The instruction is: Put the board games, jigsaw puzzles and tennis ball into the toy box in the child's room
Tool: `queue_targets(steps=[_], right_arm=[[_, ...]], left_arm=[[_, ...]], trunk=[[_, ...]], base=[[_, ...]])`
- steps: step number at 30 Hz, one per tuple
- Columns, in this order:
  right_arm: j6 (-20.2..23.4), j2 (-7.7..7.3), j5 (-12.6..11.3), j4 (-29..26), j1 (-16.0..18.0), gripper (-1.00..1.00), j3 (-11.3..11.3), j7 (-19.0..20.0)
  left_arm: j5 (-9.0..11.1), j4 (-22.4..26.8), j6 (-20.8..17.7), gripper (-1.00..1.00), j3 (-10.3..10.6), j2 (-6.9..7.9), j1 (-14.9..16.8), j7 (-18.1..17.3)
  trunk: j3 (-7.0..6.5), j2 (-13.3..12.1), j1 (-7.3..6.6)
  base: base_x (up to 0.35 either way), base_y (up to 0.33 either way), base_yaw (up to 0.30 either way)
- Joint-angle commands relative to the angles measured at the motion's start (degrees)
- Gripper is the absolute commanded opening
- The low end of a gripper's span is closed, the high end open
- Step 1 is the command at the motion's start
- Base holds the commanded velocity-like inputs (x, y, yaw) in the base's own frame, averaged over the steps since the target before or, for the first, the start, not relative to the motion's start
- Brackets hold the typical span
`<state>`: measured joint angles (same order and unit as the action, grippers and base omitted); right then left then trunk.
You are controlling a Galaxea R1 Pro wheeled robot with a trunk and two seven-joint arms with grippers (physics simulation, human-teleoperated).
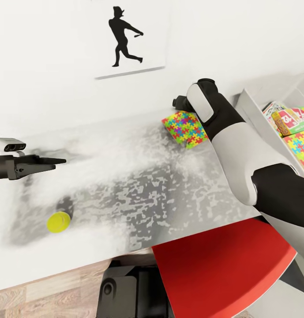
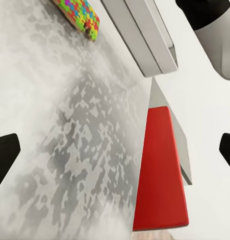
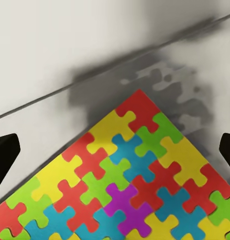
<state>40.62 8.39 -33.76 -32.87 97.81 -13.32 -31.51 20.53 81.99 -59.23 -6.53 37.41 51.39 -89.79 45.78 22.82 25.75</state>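
our right gripper, fingers spread wide, hovers over the jigsaw puzzle lying flat on the table near the wall; we judge it thin, light and stiff, best pinched at its raised edge.

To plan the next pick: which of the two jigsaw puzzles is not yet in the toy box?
The jigsaw puzzle lying on the table beside the right arm; the other puzzle lies inside the toy box.

The board game in the toy box bears large lettering too blurred to read.
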Motion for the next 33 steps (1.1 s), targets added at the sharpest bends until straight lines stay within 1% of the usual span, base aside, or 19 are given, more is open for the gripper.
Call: queue_targets(steps=[1, 10, 19, 29, 33], right_arm=[[0.1, -0.07, -0.6, -0.1, 0.1, 1.0, -0.3, -0.5], [0.1, -0.34, -0.6, -0.1, 0.1, 1.0, -0.4, -0.6], [0.4, -0.08, -0.7, -0.1, 0.2, 1.0, -0.3, -0.7], [0.7, -0.12, -0.8, 0.0, 2.0, 1.0, -0.2, -0.9], [0.8, -0.13, -0.8, 0.0, 2.2, 1.0, -0.2, -1.0]], left_arm=[[0.0, 0.0, -0.6, 1.0, 0.0, 0.03, 0.0, -0.2], [0.0, 0.0, -0.6, 1.0, 0.0, 0.03, 0.0, -0.2], [0.0, 0.0, -0.6, 1.0, 0.0, 0.09, 0.0, -0.2], [0.0, 0.0, -0.6, 1.0, -0.1, 0.08, 0.0, -0.2], [0.0, 0.0, -0.6, 1.0, -0.1, 0.04, 0.0, -0.2]], trunk=[[0.16, 0.1, 0.03], [0.5, 0.1, 0.03], [0.51, 0.1, 0.03], [0.51, 0.1, 0.03], [0.51, 0.1, 0.03]], base=[[0.0, 0.0, 0.0], [0.0, 0.0, 0.0], [0.0, 0.0, 0.0], [0.0, 0.0, 0.0], [0.0, 0.0, 0.0]])
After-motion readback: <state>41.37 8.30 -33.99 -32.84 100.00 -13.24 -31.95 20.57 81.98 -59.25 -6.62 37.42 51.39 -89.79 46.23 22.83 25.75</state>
